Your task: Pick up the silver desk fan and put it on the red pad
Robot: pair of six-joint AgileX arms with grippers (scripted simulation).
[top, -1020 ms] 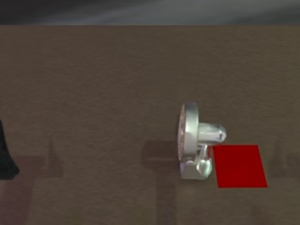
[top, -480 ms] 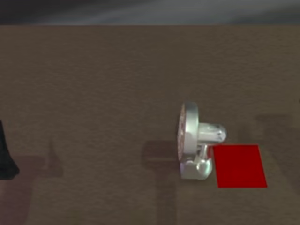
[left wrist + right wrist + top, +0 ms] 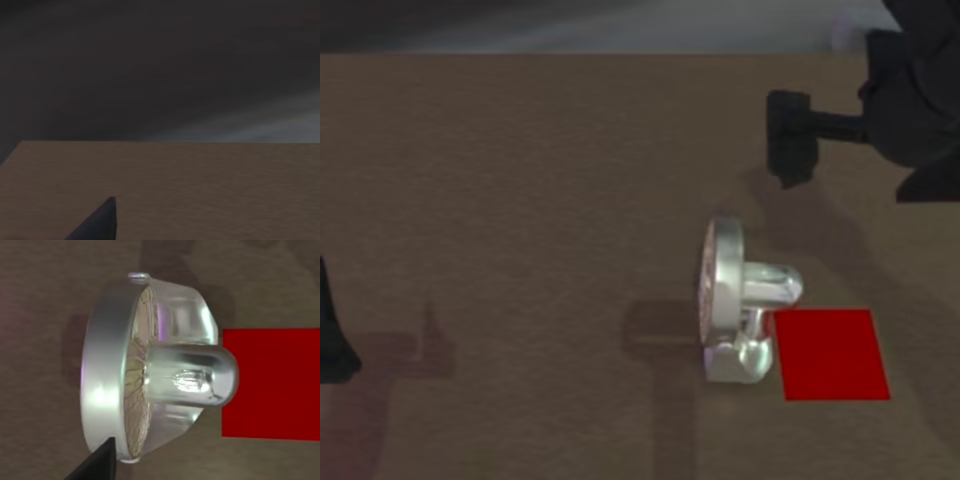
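The silver desk fan (image 3: 732,300) stands on its base right of the table's centre, with its disc head on edge and its motor housing pointing right. The red pad (image 3: 831,354) lies flat just right of its base. My right gripper (image 3: 788,150) hangs above the table behind the fan, apart from it and open, holding nothing. In the right wrist view the fan (image 3: 150,370) fills the frame with the red pad (image 3: 272,384) beside it, and one dark fingertip (image 3: 100,462) shows by the fan's rim. My left arm (image 3: 332,340) is parked at the left edge.
The brown table (image 3: 520,200) carries only the fan and the pad. Its far edge runs along the top of the top view. The left wrist view shows bare table (image 3: 200,190), the far edge and one fingertip (image 3: 102,222).
My right arm has come into the top view from the upper right, and its gripper now hangs behind the fan. Fan, pad and left arm have not moved.
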